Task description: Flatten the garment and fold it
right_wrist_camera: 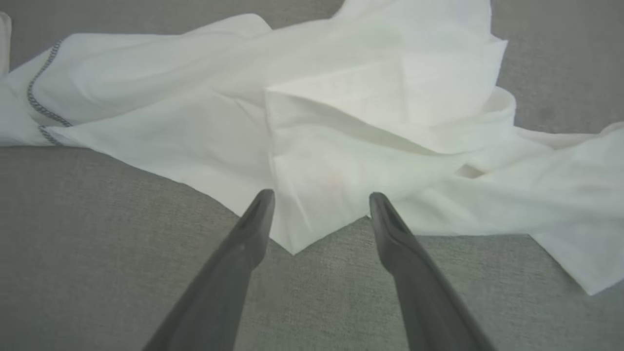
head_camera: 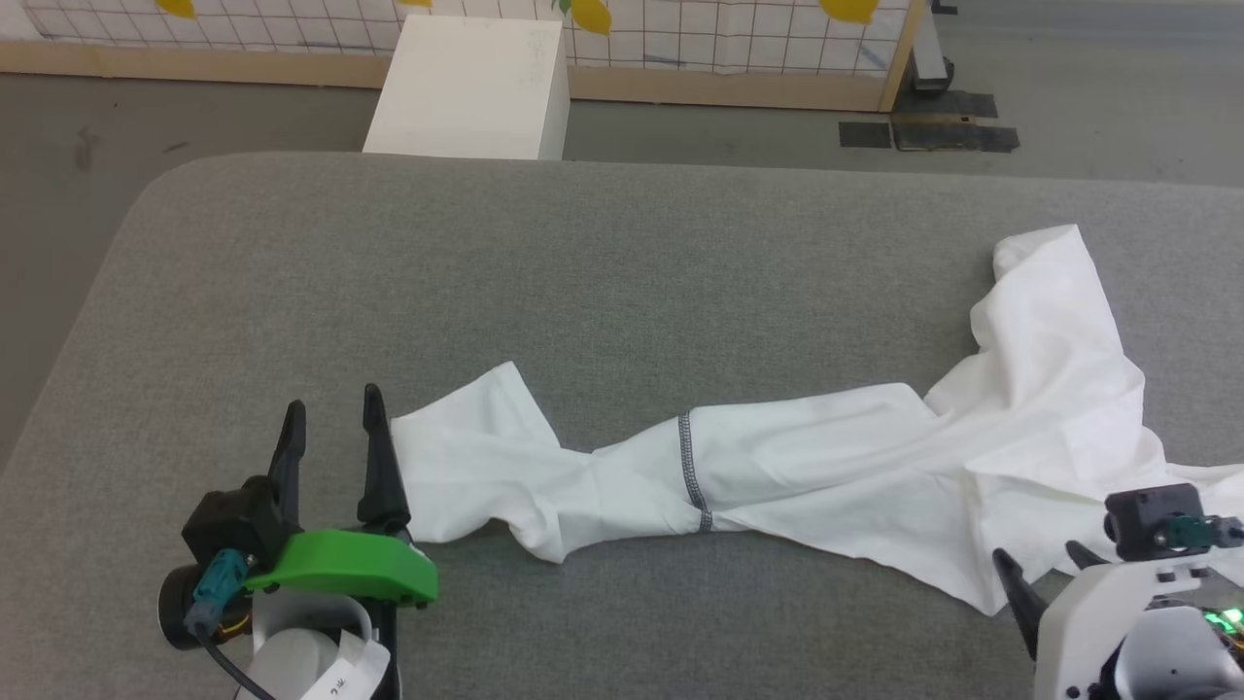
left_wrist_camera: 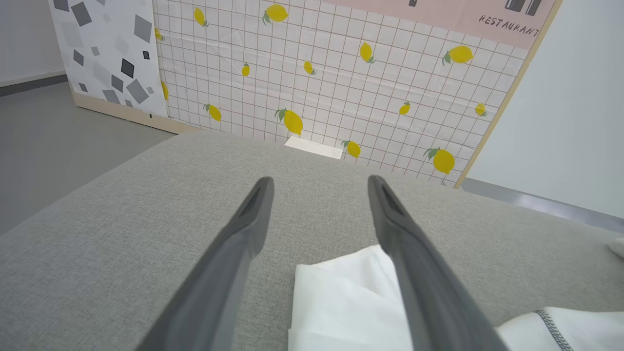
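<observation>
Lying rumpled on grey fabric tabletop (head_camera: 583,272): garment (head_camera: 807,476), toward near edge, from L of centre to far R. Strung out w/ long axis running L–R across head view, tilting slightly up at R, twisted approx mid-length. Narrow sleeve-like end pointing to robot's L, ending in flat cuff just beside L gripper (head_camera: 333,401). Bulkier end bunched at R, w/ one flap pointing toward far side of tabletop. Short grey stitched seam (head_camera: 690,467) crossing narrow part.

L gripper: jaws spread wide, pinching nothing. In L wrist view, cuff corner lying on tabletop betw. fingers (left_wrist_camera: 409,253) and passing beneath the right-hand one; touching or not, can't tell.

R gripper (head_camera: 1038,552): jaws spread wide too, holding nothing. In R wrist view, pointed corner of cloth lying flat betw. the two tips, not clamped.

Beyond far edge of tabletop: white box (head_camera: 471,87) on floor, in front of lemon-print panel (left_wrist_camera: 341,87).
</observation>
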